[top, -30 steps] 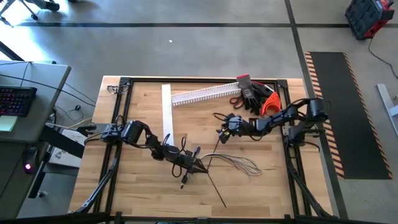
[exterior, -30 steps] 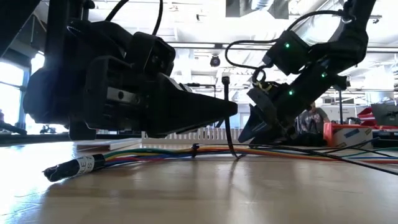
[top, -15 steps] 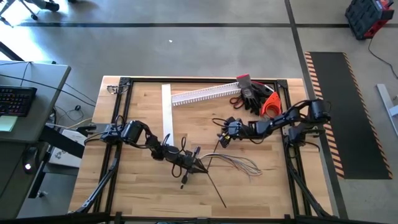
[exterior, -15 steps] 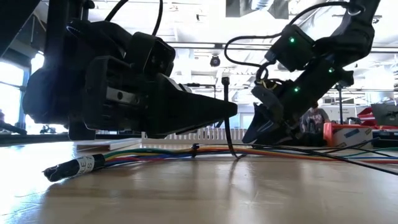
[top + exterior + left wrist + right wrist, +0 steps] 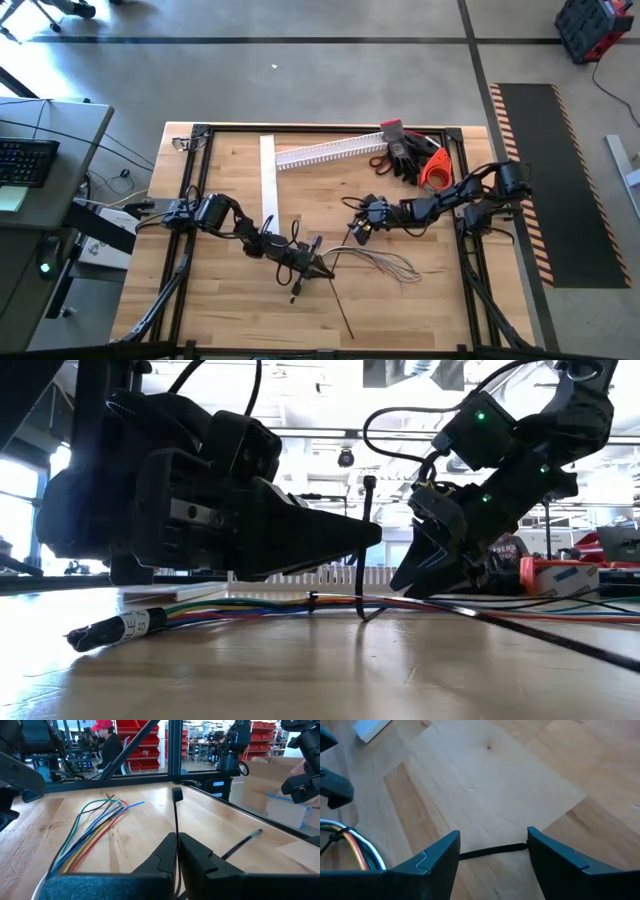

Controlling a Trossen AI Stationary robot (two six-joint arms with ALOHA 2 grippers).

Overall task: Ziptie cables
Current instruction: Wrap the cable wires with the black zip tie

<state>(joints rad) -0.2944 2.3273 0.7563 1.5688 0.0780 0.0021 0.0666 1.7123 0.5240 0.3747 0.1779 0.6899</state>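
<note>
Cables [image 5: 375, 262] lay near the centre of the table [image 5: 220, 310] in the high view, fanning from a gathered end at centre-left toward loose tips at centre-right. Left of centre, the left end effector [image 5: 318, 267] was closed tight on a ziptie [image 5: 176, 815]. In the left wrist view that black strip rose upright from between the shut fingers [image 5: 195, 855], its small square head uppermost, with the coloured cable ends spread on the wood at the frame's left. In the low view the strip appeared to loop down around the bundle just beyond the left fingertips, presumably so that the free end stood clear for the other arm to take. Right of centre in the high view, the right end effector [image 5: 357, 229] was down at the table with fingers about half open. In the right wrist view a second black strip [image 5: 492, 851] lay flat on the wood, spanning the gap between the open fingers [image 5: 440, 857], probably lined up for a pinch. The tail of a ziptie [image 5: 342, 316] already around the bundle lay below centre in the high view. A white slotted channel [image 5: 325, 152] and other items sat along the upper edge.
</note>
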